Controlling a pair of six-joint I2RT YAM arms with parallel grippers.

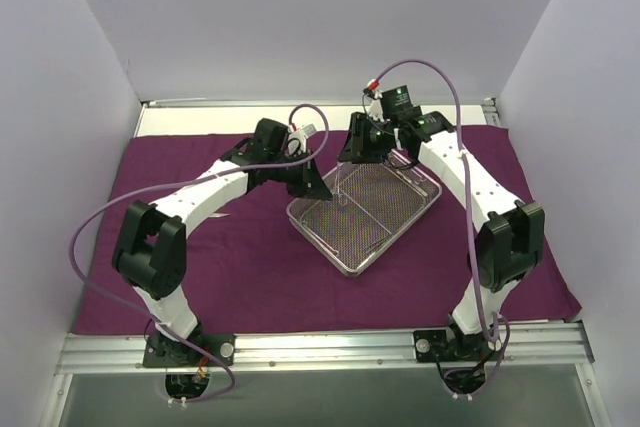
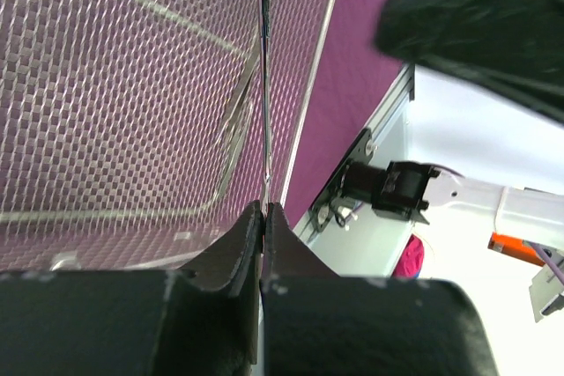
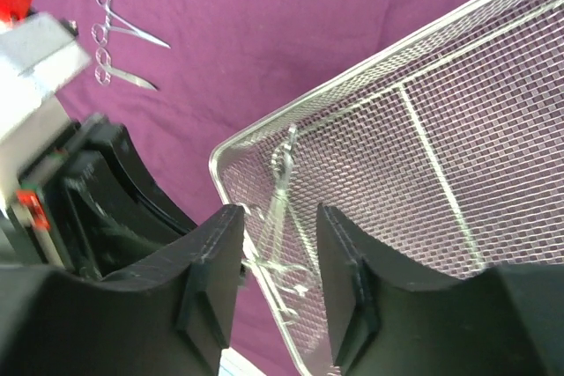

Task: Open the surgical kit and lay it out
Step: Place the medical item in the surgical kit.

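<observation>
Left gripper (image 2: 264,210) is clamped tight on a thin instrument (image 2: 264,85), right over the tray (image 1: 385,219). Right gripper (image 3: 279,217) is partly open, the instrument in the gap. The tray sits mid-cloth (image 1: 250,267), and two more instruments (image 3: 123,33) lie on the cloth.

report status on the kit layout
left gripper shut on an instrument at the tray corner. right gripper open around it. two instruments on the cloth. nothing blocking.
</observation>
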